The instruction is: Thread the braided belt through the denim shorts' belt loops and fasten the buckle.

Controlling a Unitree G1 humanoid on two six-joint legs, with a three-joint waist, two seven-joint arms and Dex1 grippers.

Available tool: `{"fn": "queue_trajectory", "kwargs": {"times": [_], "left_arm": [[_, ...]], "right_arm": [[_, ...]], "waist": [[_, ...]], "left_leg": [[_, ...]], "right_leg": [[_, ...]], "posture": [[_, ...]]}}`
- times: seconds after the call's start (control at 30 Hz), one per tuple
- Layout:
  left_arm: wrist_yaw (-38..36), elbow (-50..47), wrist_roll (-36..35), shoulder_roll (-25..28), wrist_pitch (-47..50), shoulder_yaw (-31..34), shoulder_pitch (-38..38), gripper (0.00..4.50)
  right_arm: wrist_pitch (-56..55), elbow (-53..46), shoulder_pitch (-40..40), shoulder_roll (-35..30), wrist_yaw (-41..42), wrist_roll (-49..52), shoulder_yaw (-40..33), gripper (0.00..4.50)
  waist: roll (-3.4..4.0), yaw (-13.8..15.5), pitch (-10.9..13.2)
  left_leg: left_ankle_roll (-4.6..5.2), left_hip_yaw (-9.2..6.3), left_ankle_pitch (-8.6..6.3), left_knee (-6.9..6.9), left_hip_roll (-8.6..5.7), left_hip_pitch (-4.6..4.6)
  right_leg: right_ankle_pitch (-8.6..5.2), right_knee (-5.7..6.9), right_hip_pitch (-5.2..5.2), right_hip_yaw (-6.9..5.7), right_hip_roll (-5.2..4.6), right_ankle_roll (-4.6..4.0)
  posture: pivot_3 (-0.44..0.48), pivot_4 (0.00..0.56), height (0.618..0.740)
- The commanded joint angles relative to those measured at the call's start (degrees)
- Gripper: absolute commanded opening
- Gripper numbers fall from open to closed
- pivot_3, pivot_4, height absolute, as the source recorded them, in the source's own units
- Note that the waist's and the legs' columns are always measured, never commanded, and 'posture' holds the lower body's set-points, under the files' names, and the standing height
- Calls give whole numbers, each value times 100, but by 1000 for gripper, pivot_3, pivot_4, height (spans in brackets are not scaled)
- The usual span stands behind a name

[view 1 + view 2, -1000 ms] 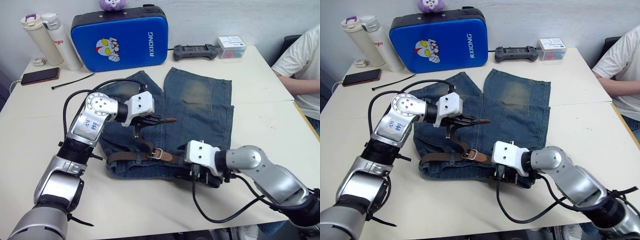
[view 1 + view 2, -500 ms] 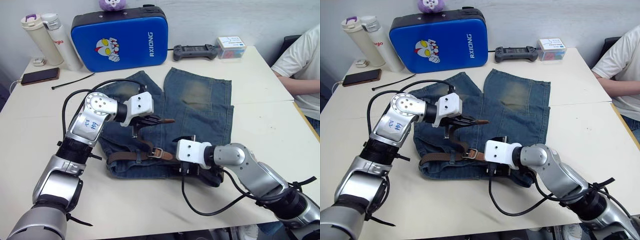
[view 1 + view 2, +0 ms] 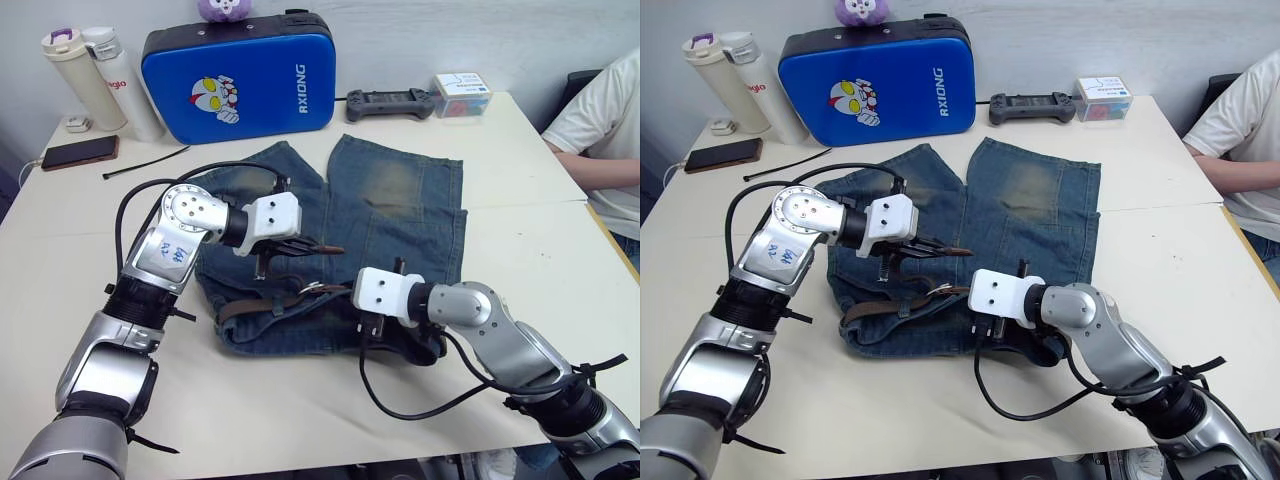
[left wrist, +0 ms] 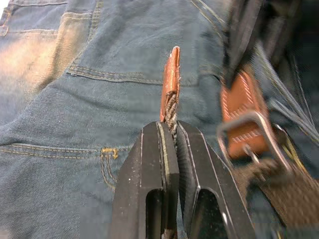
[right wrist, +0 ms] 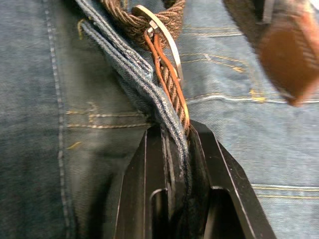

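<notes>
On the denim shorts (image 3: 400,210), the left gripper (image 4: 171,130) pinched the braided belt (image 4: 170,87)'s tan tip; at its four o'clock, the right gripper (image 5: 182,130) clamped belt and waistband beside the buckle (image 5: 162,35).

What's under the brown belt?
The denim shorts lie under the braided belt, on the table. Whatever lies beneath the shorts is covered.

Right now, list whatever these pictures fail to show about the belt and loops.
- Loops: in the eye views, too small along the shorts' waistband to count or tell which are threaded.
- Buckle: blurred in the left wrist view; prong unclear.
- Belt inside the right gripper: hidden under denim and fingers.
</notes>
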Motion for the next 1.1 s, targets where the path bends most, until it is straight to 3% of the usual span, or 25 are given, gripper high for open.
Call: {"fn": "queue_trajectory", "kwargs": {"times": [0.03, 0.17, 0.63, 1.1], "left_arm": [[-513, 94, -31, 159, -202, -51, -224, 0], [-982, 282, 79, 398, -409, -162, -314, 0], [-1094, 607, 491, 496, -1097, -289, -517, 0], [-1000, 459, 418, 261, -1016, -238, -453, 0]], "right_arm": [[-80, -31, 27, 42, -112, -147, -236, 9], [-19, -94, 88, 97, -160, -207, -214, 9], [-10, -53, 62, 195, -144, -334, -297, 9], [390, -173, -277, 319, -66, -103, -711, 9]], "waist": [[0, 1, 0], [0, -2, 0], [0, -3, 0], [0, -4, 0]], "left_leg": [[0, 0, 0, 1, -1, 0], [1, 0, 0, 1, 0, 0], [1, 0, -1, 5, 0, -1], [2, 0, -1, 7, -1, -1]], "right_leg": [[0, 0, 1, 0, 0, 0], [0, 1, 1, 0, 0, 0], [0, 3, 0, 0, 0, 0], [0, 5, 1, 1, 0, 0]], "posture": [[0, 150, 740], [0, 150, 740], [0, 150, 740], [0, 150, 740]]}}
